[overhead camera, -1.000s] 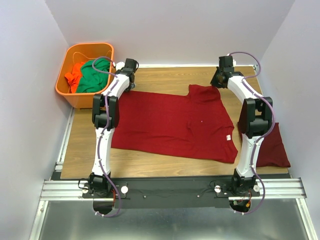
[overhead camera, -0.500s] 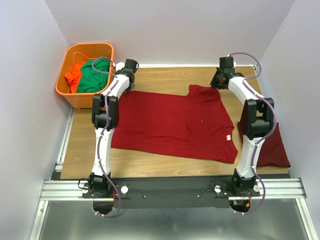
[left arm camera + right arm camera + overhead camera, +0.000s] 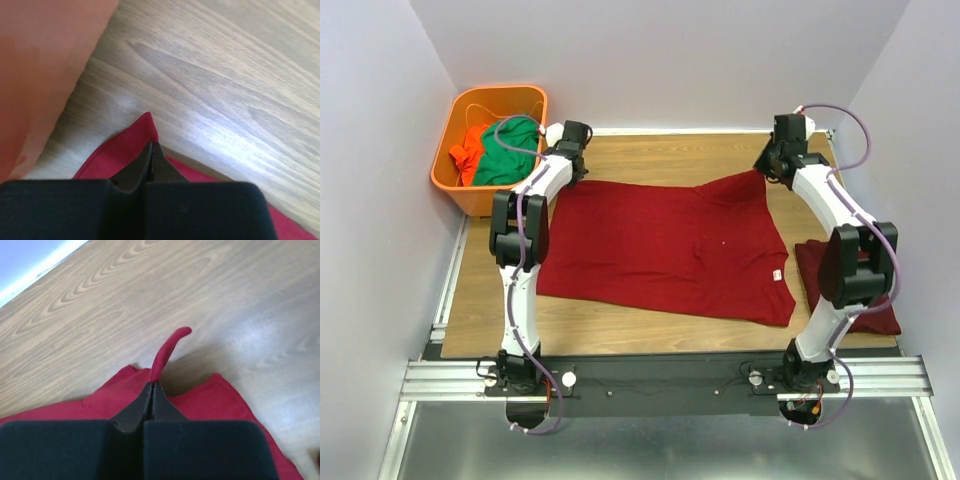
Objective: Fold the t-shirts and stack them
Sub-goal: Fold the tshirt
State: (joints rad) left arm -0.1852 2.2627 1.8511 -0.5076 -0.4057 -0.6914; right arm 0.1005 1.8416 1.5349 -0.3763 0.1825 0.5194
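A maroon t-shirt (image 3: 660, 250) lies spread flat across the middle of the table. My left gripper (image 3: 572, 172) is shut on its far left corner; the pinched cloth (image 3: 135, 145) shows at the fingertips in the left wrist view. My right gripper (image 3: 768, 168) is shut on its far right corner, where a strip of cloth (image 3: 167, 352) sticks up past the fingertips. A second, folded maroon t-shirt (image 3: 845, 290) lies at the right edge, partly hidden by the right arm.
An orange basket (image 3: 470, 190) at the far left holds a green garment (image 3: 505, 155) and a bright orange garment (image 3: 468, 148); its wall fills the left of the left wrist view (image 3: 40, 65). Bare wooden table (image 3: 670, 150) lies beyond the shirt. Grey walls stand close around.
Both grippers have moved up, and the right one outward, with the shirt's far corners, pulling its far edge straighter and wider. The right arm has swung right, uncovering the folded shirt's left side but covering much of its right.
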